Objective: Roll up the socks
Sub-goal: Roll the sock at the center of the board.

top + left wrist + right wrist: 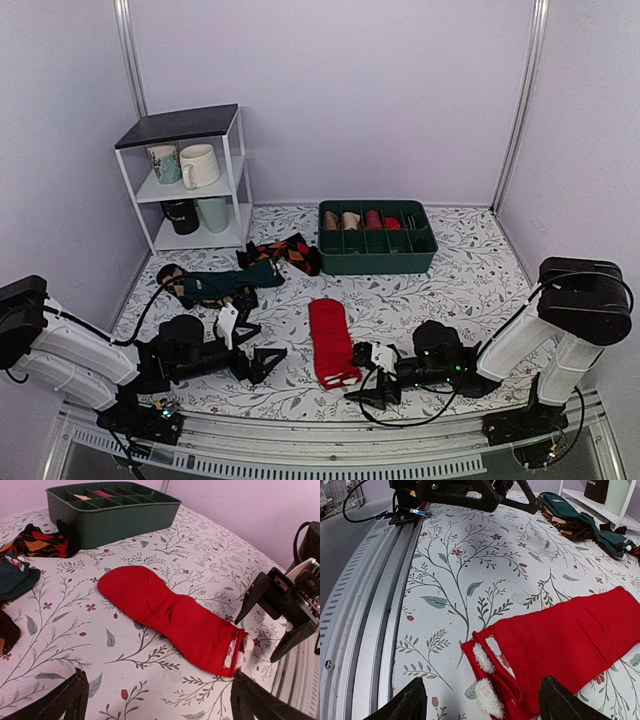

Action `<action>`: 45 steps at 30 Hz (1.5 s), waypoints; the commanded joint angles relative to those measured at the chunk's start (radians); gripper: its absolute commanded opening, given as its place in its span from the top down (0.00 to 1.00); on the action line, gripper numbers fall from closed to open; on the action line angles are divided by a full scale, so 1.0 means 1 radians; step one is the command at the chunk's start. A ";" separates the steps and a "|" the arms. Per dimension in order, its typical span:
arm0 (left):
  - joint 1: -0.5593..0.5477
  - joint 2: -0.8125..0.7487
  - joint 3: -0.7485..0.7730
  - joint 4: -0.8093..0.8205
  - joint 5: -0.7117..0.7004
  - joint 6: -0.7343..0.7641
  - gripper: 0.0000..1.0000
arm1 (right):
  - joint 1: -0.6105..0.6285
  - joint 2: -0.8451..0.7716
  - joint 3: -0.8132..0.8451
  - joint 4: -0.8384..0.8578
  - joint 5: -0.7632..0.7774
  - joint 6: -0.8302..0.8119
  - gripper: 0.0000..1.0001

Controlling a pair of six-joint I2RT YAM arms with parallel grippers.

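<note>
On a table covered with a white cloth printed with leafy sprigs [450, 300], a pair of plain bright red knit socks [330, 340] lies flat near the front edge, midway between two robot arms. The socks are stacked one on the other, unrolled. Their rounded toes point toward the far side and their open cuffs toward the near edge. At the cuffs, a little white fleecy lining and a pale label show.

The left gripper [262, 352] sits low over the cloth to the left of the socks, with its black jaws spread wide apart and holding nothing. The right gripper [362, 376] is low just beside the cuff end, on the socks' right. Its jaws are also spread wide apart with nothing clamped, and in its wrist view the cuffs lie in the gap ahead of them.

Farther back stands a dark green plastic tray with dividers [380, 262], some of its compartments holding rolled socks. To its left lie orange-and-black argyle socks [290, 252] and a dark teal sock [225, 285]. A small white shelf with a dark top [185, 125] in the far left corner holds mugs.
</note>
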 commanded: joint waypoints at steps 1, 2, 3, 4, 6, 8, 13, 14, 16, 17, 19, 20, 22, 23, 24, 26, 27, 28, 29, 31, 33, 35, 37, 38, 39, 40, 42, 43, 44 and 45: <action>-0.015 0.032 0.038 0.053 0.041 0.028 0.01 | 0.007 0.044 0.008 0.046 0.032 -0.021 0.23; -0.016 0.039 0.039 0.060 0.043 0.031 0.00 | 0.007 0.051 0.011 0.044 0.030 -0.022 0.23; -0.018 0.042 0.039 0.067 0.045 0.033 0.01 | 0.006 0.056 0.013 0.044 0.030 -0.024 0.23; -0.019 0.043 0.039 0.073 0.046 0.036 0.01 | 0.006 0.062 0.014 0.045 0.029 -0.023 0.23; -0.021 0.043 0.039 0.080 0.055 0.042 0.00 | 0.007 0.080 0.018 0.045 0.028 -0.020 0.26; -0.020 0.042 0.040 0.082 0.059 0.050 0.00 | 0.006 0.100 0.022 0.047 0.025 -0.014 0.27; -0.020 0.054 0.046 0.081 0.071 0.056 0.01 | 0.006 0.141 0.036 0.049 0.035 -0.002 0.35; -0.020 0.059 0.047 0.081 0.076 0.056 0.00 | 0.005 0.141 0.035 0.048 0.038 0.001 0.37; -0.021 0.063 0.051 0.083 0.088 0.055 0.01 | 0.006 0.137 0.032 0.036 0.043 0.010 0.43; -0.023 0.066 0.051 0.085 0.092 0.056 0.01 | 0.006 0.133 0.029 0.029 0.045 0.021 0.47; -0.025 0.065 0.049 0.090 0.092 0.061 0.01 | 0.007 0.128 0.022 0.020 0.049 0.043 0.51; -0.026 0.065 0.047 0.096 0.094 0.066 0.01 | 0.007 0.128 0.018 0.018 0.049 0.061 0.53; -0.028 0.067 0.041 0.109 0.113 0.086 0.01 | 0.007 0.124 0.015 0.001 0.045 0.089 0.69; -0.029 0.068 0.038 0.118 0.126 0.102 0.01 | 0.006 0.121 0.014 -0.012 0.044 0.101 0.77; -0.030 0.069 0.036 0.128 0.144 0.121 0.01 | 0.007 0.118 0.016 -0.027 0.042 0.121 0.86; -0.034 0.071 0.034 0.140 0.182 0.164 0.01 | 0.007 0.113 0.021 -0.054 0.036 0.145 0.92; -0.037 0.074 0.036 0.140 0.196 0.186 0.01 | 0.007 0.112 0.026 -0.071 0.031 0.162 0.93; -0.038 0.076 0.040 0.137 0.207 0.209 0.01 | 0.006 0.109 0.035 -0.091 0.023 0.169 0.94; -0.040 0.079 0.045 0.133 0.215 0.233 0.01 | 0.007 0.106 0.048 -0.124 0.013 0.202 0.96; -0.050 0.083 0.059 0.116 0.229 0.295 0.01 | 0.007 0.092 0.085 -0.220 -0.001 0.250 0.98; -0.063 0.091 0.073 0.089 0.256 0.350 0.01 | 0.006 0.072 0.127 -0.325 -0.018 0.289 0.98; -0.073 0.101 0.087 0.053 0.294 0.394 0.01 | -0.002 0.051 0.162 -0.430 -0.039 0.339 0.98; -0.088 0.115 0.100 0.039 0.336 0.421 0.02 | -0.018 0.037 0.189 -0.535 -0.075 0.383 1.00; -0.090 0.125 0.105 0.039 0.356 0.431 0.02 | -0.031 0.033 0.199 -0.567 -0.103 0.394 1.00; -0.092 0.135 0.111 0.035 0.376 0.440 0.02 | -0.046 0.029 0.205 -0.597 -0.139 0.409 1.00; -0.093 0.149 0.123 0.024 0.394 0.449 0.02 | -0.068 0.027 0.209 -0.618 -0.169 0.422 1.00; -0.093 0.178 0.155 -0.028 0.425 0.475 0.03 | -0.091 0.025 0.213 -0.641 -0.207 0.438 1.00; -0.092 0.197 0.175 -0.057 0.444 0.487 0.05 | -0.098 0.025 0.222 -0.661 -0.211 0.440 1.00; -0.093 0.216 0.198 -0.079 0.459 0.497 0.07 | -0.100 0.028 0.233 -0.683 -0.213 0.436 1.00; -0.093 0.240 0.218 -0.095 0.476 0.503 0.09 | -0.101 0.032 0.247 -0.707 -0.214 0.430 1.00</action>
